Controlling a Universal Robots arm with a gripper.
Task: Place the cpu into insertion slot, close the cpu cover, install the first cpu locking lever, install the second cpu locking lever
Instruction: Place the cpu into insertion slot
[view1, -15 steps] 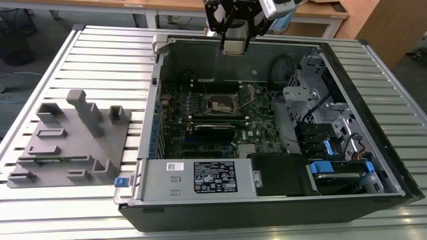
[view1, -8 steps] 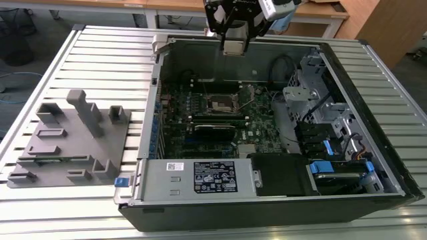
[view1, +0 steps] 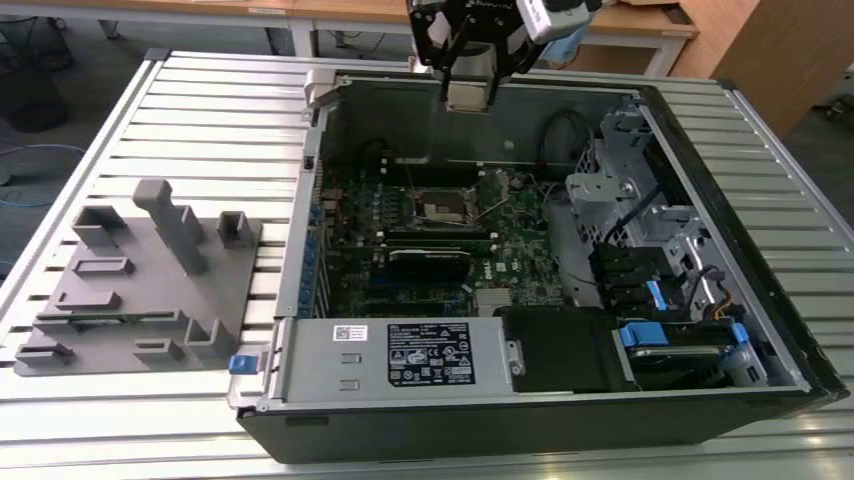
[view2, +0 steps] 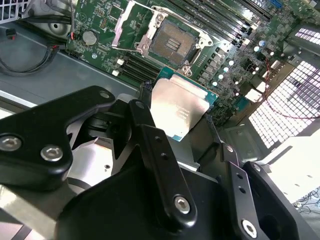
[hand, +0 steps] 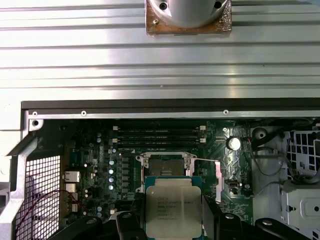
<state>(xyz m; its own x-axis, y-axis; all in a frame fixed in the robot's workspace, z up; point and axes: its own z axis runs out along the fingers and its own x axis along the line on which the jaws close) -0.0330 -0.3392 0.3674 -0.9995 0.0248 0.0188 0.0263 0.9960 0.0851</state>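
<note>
Gripper (view1: 470, 86) is hovering over the open PC case (view1: 534, 425), jaws clamping the cpu (hand: 173, 210) on two opposite sides. Chip is hanging w/ its metal top showing in both wrist views, well above the board. Insertion slot (hand: 167, 169) is sitting uncovered below, w/ the cpu cover (view2: 121, 30) raised beside it. Case is resting on the slatted table (view1: 200, 110).

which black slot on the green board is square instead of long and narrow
The insertion slot, square with a silvery metal rim. The memory slots beside it are long thin strips.
</note>
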